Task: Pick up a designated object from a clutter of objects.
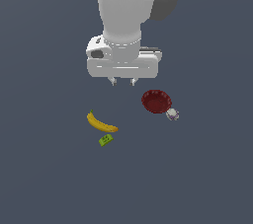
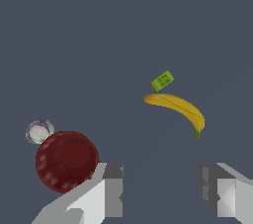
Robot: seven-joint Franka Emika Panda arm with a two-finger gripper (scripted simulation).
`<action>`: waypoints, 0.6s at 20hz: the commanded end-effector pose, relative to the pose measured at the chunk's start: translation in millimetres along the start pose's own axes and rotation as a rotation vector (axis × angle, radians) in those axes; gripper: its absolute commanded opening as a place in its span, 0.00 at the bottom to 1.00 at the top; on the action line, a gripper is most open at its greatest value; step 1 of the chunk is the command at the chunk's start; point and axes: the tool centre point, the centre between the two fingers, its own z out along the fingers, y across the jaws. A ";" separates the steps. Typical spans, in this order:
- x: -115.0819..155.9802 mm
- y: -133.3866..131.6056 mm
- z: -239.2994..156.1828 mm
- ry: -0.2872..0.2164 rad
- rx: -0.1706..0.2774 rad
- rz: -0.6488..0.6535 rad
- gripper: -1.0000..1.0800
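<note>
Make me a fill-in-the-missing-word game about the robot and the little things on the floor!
1. The gripper holds ____.
2. The green block lies right beside the yellow ____.
3. The white-and-purple item sits against the dark ____ bowl.
4. The gripper's fingers are spread ____.

Missing words: nothing; banana; red; apart

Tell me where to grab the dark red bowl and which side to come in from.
Grip the dark red bowl by its fluted rim, one finger inside and one outside, descending from above. It sits upright and looks too wide to span. Take the rim away from the white-and-purple item, which touches or nearly touches it. The gripper is open.
</note>
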 end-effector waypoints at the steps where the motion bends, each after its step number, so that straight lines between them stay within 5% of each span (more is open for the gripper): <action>1: -0.1 -2.0 3.9 -0.005 0.004 -0.014 0.62; 12: -1.3 -22.4 47.3 -0.052 0.055 -0.171 0.62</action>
